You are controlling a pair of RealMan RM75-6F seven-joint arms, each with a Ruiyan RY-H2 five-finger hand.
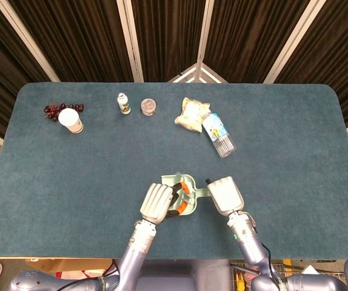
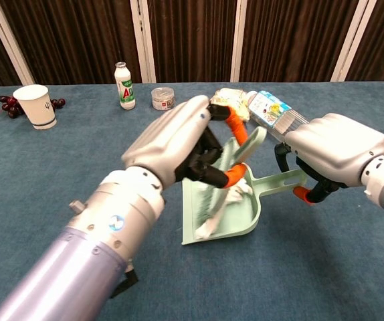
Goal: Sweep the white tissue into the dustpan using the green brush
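Chest view, white tissue [image 2: 213, 221]: lying inside the dustpan [image 2: 242, 221] — under the brush bristles.
Green brush [image 2: 235, 155]: gripped by the left hand [image 2: 182, 144], tilted over the pan.
Dustpan handle: held by the right hand [image 2: 329, 157] — fingers wrapped round it.
Table [image 1: 295, 157]: blue, carrying a paper cup [image 1: 70, 120] and plastic bottle [image 1: 218, 134] well apart.

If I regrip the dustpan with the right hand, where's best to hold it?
Keep to the dustpan's flat handle, coming from the robot's right as the right hand does now. It juts sideways clear of the pan, where the left hand works the green brush.
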